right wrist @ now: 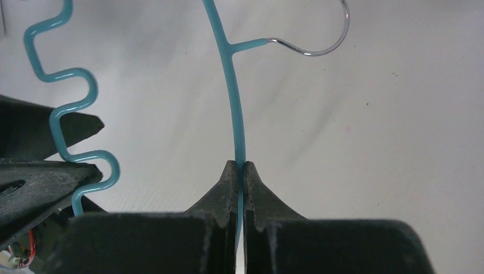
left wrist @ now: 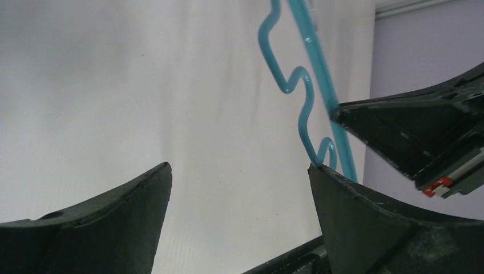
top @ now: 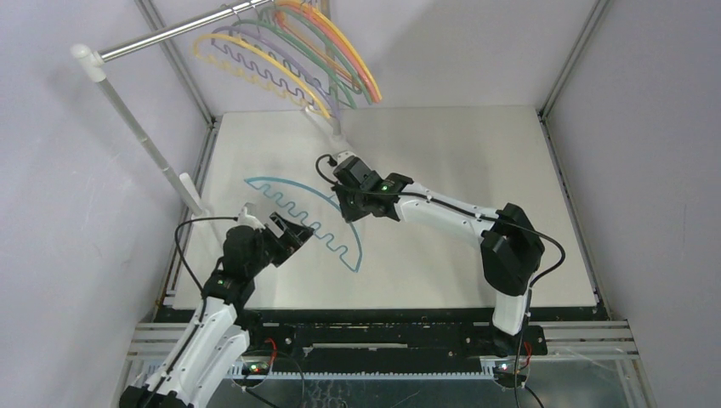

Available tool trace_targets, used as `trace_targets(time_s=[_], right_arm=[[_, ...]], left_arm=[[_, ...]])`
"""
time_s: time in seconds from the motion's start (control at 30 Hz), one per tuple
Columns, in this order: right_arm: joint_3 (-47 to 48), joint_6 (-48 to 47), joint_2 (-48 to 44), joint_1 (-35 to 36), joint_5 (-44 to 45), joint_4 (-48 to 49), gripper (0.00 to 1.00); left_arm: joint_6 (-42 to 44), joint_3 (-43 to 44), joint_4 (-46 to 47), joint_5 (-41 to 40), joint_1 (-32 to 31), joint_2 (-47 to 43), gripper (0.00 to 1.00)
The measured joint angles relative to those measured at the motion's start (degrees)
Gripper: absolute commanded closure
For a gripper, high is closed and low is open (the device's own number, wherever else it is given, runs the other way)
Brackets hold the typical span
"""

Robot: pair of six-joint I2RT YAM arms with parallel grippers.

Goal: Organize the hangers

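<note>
The white table (top: 476, 170) fills the middle of the top view. At its far left corner stands a white post (top: 136, 127) that carries a silver rail (top: 170, 32). A bunch of hangers (top: 323, 51) in yellow, purple, green, orange and pink hangs on the rail.

One teal hanger (top: 310, 223) is not on the rail. It is over the near left part of the table, between the two arms. I cannot tell if it rests on the surface or is a little lifted.

The right gripper (right wrist: 240, 168) is clenched on the smooth arch of this teal hanger (right wrist: 234, 103), a little below the place where the wire hook (right wrist: 319, 45) comes out.

The left gripper (left wrist: 240, 166) is released, its jaws wide apart and holding nothing. The wavy lower bar of the hanger (left wrist: 308, 108) reaches the tip of its right finger (left wrist: 354, 217) and seems to touch it. The right gripper is just beside this finger.
</note>
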Motion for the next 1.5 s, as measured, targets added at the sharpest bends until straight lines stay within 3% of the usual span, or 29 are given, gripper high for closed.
trace_targets(time_s=[0.5, 1.03, 1.3, 1.33, 1.4, 1.43, 1.5], right_arm=[[-1.1, -0.9, -1.4, 0.8, -1.4, -2.2, 1.0], [-6.2, -1.0, -3.7, -2.1, -4.0, 0.0, 1.0], [-6.7, -1.0, -3.7, -1.4, -4.3, 1.4, 1.0], [-6.9, -1.0, -3.7, -1.4, -4.3, 1.4, 0.9], [-7.9, -1.1, -3.7, -1.3, -4.4, 1.4, 0.55], [-8.9, -1.1, -3.8, -1.3, -4.3, 1.6, 0.44], [-11.9, -0.7, -4.5, -1.2, -4.0, 1.9, 0.34]], left_arm=[[-4.5, 4.4, 8.4, -3.5, -8.0, 7.6, 0.08], [-4.7, 4.4, 1.8, -5.7, -9.5, -2.1, 0.09], [-5.0, 4.4, 1.5, -6.2, -9.6, -0.3, 0.09], [-5.0, 4.4, 1.5, -6.2, -9.7, 0.1, 0.1], [-5.0, 4.4, 1.5, -6.2, -9.7, 0.7, 0.09], [-5.0, 4.4, 1.4, -6.2, -9.7, 0.8, 0.1], [-5.0, 4.4, 1.4, -6.2, -9.7, 0.8, 0.1]])
